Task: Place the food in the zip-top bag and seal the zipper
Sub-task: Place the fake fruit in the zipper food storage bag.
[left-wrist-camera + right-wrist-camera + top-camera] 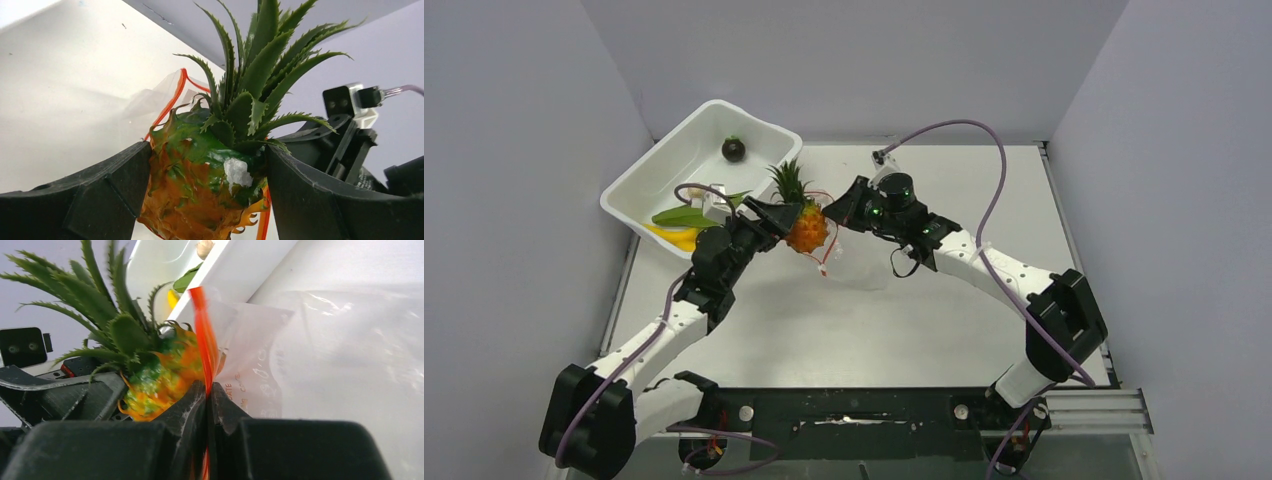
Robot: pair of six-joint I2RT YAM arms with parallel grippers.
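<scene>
Jaws on the left arm are closed on the body of the pineapple [200, 190], one finger on each flank, with the green crown standing clear above them. Jaws on the right arm are pinched fully together on the zipper [204, 340], gripping the red strip at the mouth of the zip-top bag [325, 365].

**Position of parts**
- The pineapple is held off the worktop [844, 330], near the centre, directly at the bag mouth.
- In the left wrist view the red strip passes behind the fruit and reappears low on its right side. You cannot tell from these views whether the fruit has crossed the mouth.
- The body of the bag trails to the right and sags onto the worktop.
- A banana [674, 238] and a green leafy piece [679, 214] lie in the white tub [674, 160] at far left, with a dark round item [734, 150] at its far end.

**Step in hand**
You are loading the first piece of food. Sealing has not begun.

**Next move**
1. Keep the right jaws clamped so that the mouth does not drop.
2. Advance the pineapple to the right, body first, through the opening.
3. Open the left jaws only once the body lies past the red strip.

**Caution**
Only one lip appears to be held, so the floppy film may fold across the opening. The stiff crown is likely to catch on the strip.
</scene>
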